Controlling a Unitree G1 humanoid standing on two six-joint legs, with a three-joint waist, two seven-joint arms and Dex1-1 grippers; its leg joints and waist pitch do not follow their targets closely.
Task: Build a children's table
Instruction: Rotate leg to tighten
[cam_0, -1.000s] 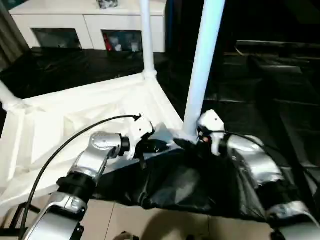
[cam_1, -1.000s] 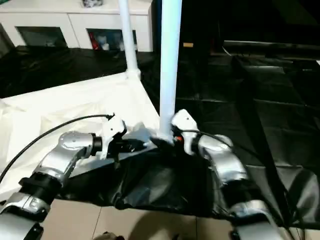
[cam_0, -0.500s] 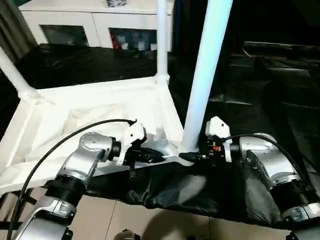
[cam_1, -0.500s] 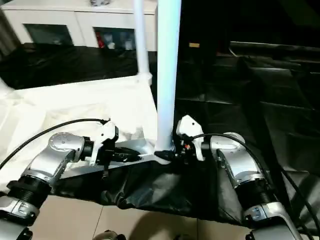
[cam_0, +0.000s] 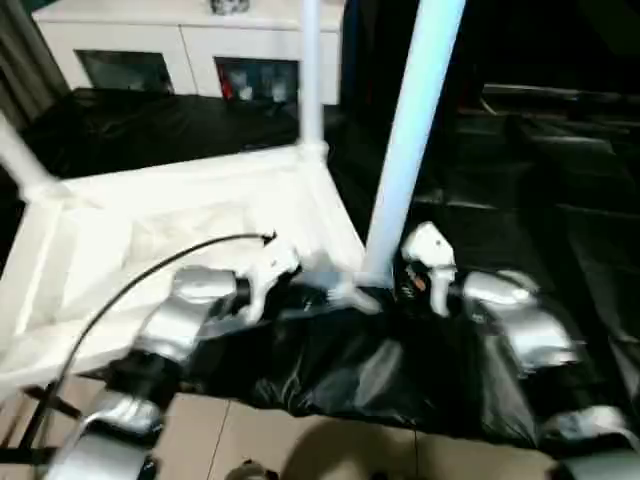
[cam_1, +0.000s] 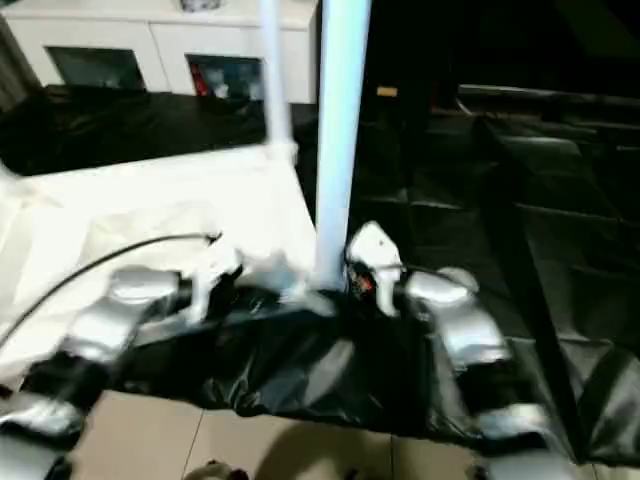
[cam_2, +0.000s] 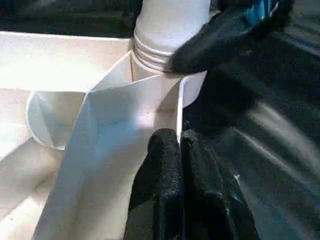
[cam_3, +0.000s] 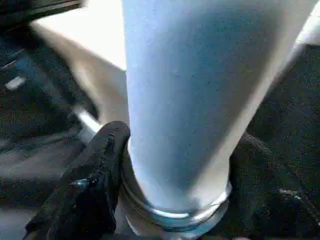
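A: Right gripper (cam_3: 172, 165) clasps the near white tubular leg (cam_0: 405, 140) at its base, standing in the near corner socket of the upturned white plastic tabletop (cam_0: 150, 230).

B: Left gripper (cam_2: 180, 142), fingers clenched together, grips that corner's rim. Beyond, another leg (cam_0: 310, 70) stands upright.

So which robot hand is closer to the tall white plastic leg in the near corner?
Right. The right gripper has its fingers around the tall white plastic leg's base; the left gripper sits beside it at the tabletop's rim.

Inverted tabletop (cam_0: 190, 215), upright legs (cam_0: 408, 140)
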